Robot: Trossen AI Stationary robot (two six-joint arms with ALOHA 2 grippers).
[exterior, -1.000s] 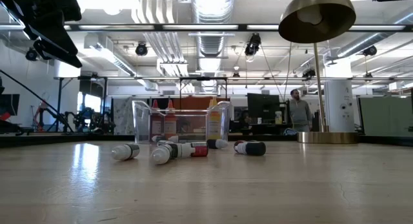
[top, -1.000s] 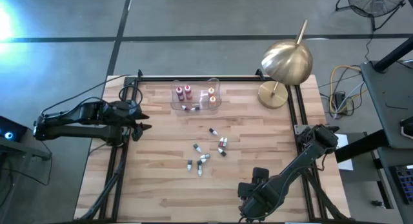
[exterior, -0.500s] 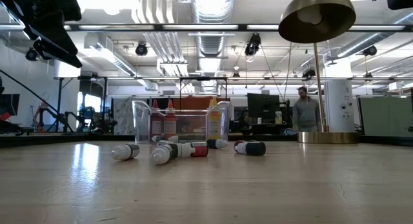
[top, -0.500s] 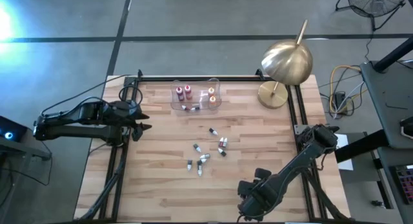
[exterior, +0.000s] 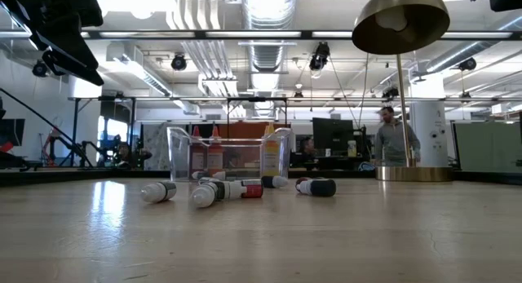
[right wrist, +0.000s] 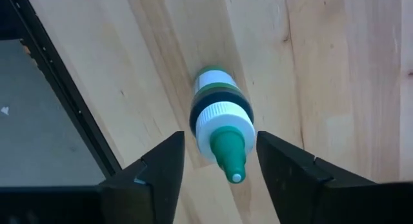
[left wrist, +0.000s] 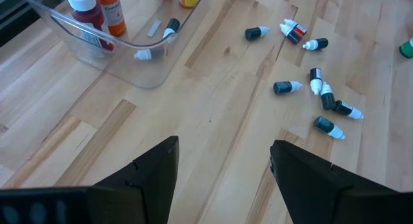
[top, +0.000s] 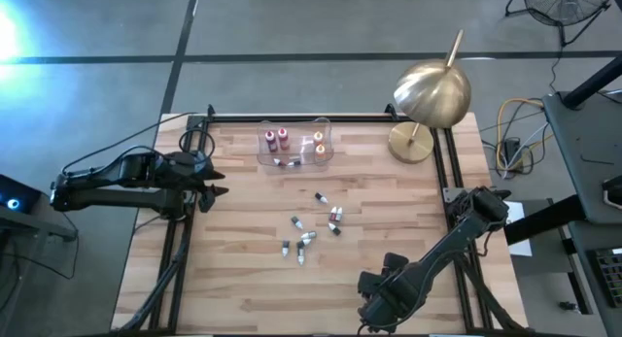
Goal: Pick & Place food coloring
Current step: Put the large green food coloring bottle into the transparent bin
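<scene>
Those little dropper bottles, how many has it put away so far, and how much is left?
Done: a few bottles already sit in the clear tray. In hand: nothing gripped yet; the right pincer is open around a green-tipped bottle near the table's edge. Left: about eight loose bottles lie mid-table. The left pincer waits open at the left side.

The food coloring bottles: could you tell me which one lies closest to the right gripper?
The green-tipped bottle standing alone between the right gripper's open fingers, away from the loose cluster at mid-table.
</scene>
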